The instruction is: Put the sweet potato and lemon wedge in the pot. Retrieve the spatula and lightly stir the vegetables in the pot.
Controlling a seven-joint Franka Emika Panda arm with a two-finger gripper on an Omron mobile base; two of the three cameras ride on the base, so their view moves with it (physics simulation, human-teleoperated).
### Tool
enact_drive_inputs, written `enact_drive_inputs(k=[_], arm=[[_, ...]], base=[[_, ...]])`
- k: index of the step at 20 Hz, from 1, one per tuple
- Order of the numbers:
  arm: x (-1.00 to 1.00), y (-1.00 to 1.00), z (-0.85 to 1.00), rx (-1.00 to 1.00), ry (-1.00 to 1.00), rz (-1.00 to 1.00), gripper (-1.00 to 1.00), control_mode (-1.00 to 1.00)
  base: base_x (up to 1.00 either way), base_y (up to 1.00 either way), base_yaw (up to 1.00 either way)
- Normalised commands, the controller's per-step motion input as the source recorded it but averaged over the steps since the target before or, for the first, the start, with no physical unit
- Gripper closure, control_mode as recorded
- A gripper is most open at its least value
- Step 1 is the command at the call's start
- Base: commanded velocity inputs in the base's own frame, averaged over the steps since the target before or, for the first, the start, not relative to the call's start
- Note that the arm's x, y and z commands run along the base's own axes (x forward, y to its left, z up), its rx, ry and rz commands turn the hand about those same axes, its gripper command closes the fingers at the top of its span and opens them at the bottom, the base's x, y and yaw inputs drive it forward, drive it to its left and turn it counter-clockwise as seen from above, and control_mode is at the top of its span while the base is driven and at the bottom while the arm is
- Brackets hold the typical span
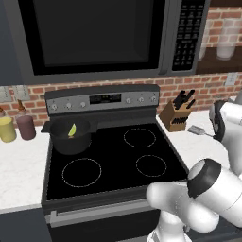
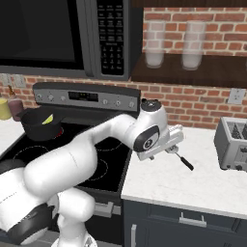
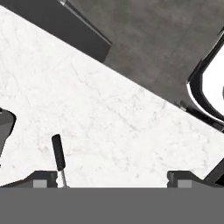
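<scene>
White counter [image 3: 109, 113]; jaws spread wide, empty, above spatula [image 3: 58, 153] handle.

The stove [image 1: 113, 160] stands under the microwave [image 1: 94, 38], with counter on both sides. The pot [image 1: 71, 137] sits on the back left burner, and the lemon wedge [image 1: 72, 130] lies inside it. On the left counter [image 1: 19, 165], two jars [image 1: 16, 127] stand side by side near the wall. On the right counter [image 2: 193, 178], the knife block [image 1: 174, 116] stands behind the spatula [image 2: 183, 160]. The toaster [image 2: 232, 144] is further right. Two glass jars [image 2: 173, 46] stand on the shelf [image 2: 193, 75] above this counter.
</scene>
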Motion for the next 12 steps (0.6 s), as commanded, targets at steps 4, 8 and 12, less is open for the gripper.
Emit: enact_drive_inputs(k=[4, 8, 12], arm=[[0.3, -0.54, -0.41, 0.0, -0.03, -0.06, -1.0, -1.0], [0.31, -0.49, -0.34, 0.0, 0.0, 0.0, -1.0, -1.0], [0.34, -0.37, -0.25, 0.0, 0.0, 0.0, -1.0, -1.0]], base=[[0.0, 0.0, 0.0], [0.0, 0.0, 0.0], [0.0, 0.0, 0.0]])
